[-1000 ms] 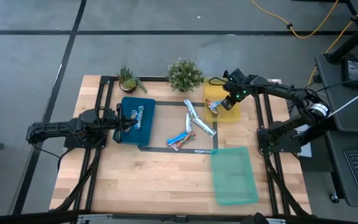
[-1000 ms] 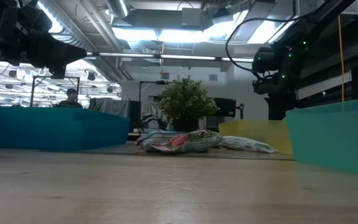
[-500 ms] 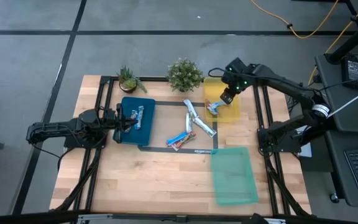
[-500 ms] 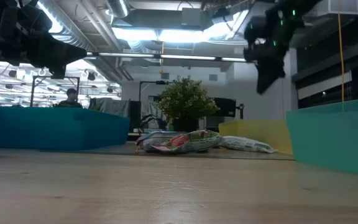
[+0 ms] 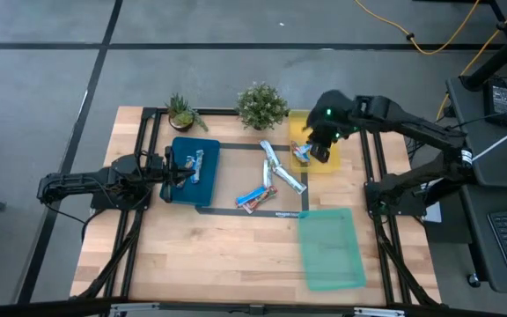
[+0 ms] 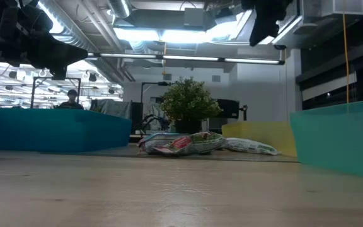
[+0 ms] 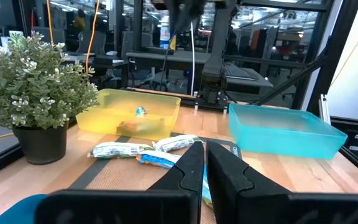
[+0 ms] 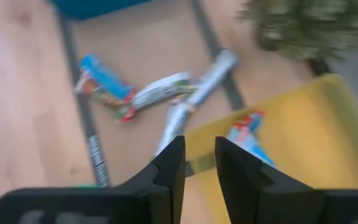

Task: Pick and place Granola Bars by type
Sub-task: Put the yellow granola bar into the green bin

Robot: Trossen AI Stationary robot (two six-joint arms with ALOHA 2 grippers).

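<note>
Several foil-wrapped granola bars (image 5: 271, 179) lie loose on the table's middle; the right wrist view shows a blue and orange-red one (image 8: 104, 84) and silvery ones (image 8: 166, 90). Two more bars (image 5: 195, 164) lie in the blue tray (image 5: 202, 189). One blue and red bar (image 8: 247, 134) lies in the yellow tray (image 5: 328, 163). My right gripper (image 8: 199, 163) hangs high over the yellow tray's left part, open with a narrow gap and holding nothing. My left gripper (image 7: 204, 168) waits shut at the blue tray's left edge.
A green tray (image 5: 331, 248) sits near the table's right near corner. Two potted plants (image 5: 261, 106) (image 5: 183, 112) stand along the far edge. Bare wood (image 5: 209, 255) stretches across the near half. A person (image 6: 72, 98) shows far off in the room.
My right gripper has risen well above the yellow tray, from just over its rim to the top of the low view. The bar in the yellow tray and the loose bars have stayed where they were.
</note>
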